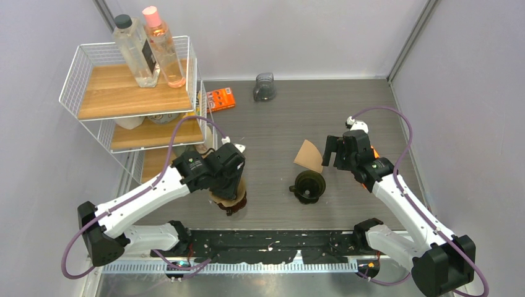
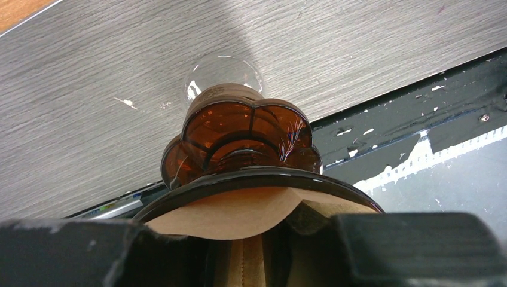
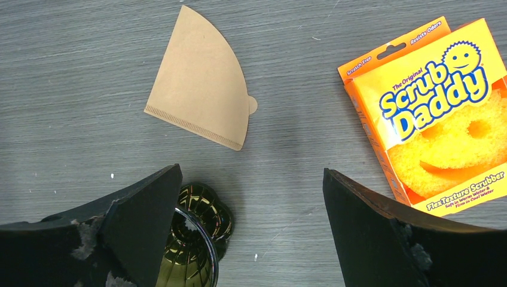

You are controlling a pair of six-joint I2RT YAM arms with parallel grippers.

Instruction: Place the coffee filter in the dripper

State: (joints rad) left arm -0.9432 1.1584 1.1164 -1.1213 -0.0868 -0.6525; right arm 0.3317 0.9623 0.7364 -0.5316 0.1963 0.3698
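An amber dripper (image 1: 230,203) (image 2: 239,134) stands near the table's front edge with a brown coffee filter (image 2: 227,212) sitting in it. My left gripper (image 1: 228,185) (image 2: 248,254) is right above it, its jaws apart on either side of the filter's seam. A second brown filter (image 1: 308,156) (image 3: 200,101) lies flat on the table. A dark green dripper (image 1: 308,185) (image 3: 191,239) stands just in front of it, empty. My right gripper (image 1: 334,153) (image 3: 251,179) hovers open and empty over the table, right of that filter.
An orange Scrub Daddy box (image 3: 436,107) lies under my right arm. A white wire shelf rack (image 1: 133,93) with two bottles stands at the back left. An orange packet (image 1: 221,99) and a grey object (image 1: 264,86) lie at the back.
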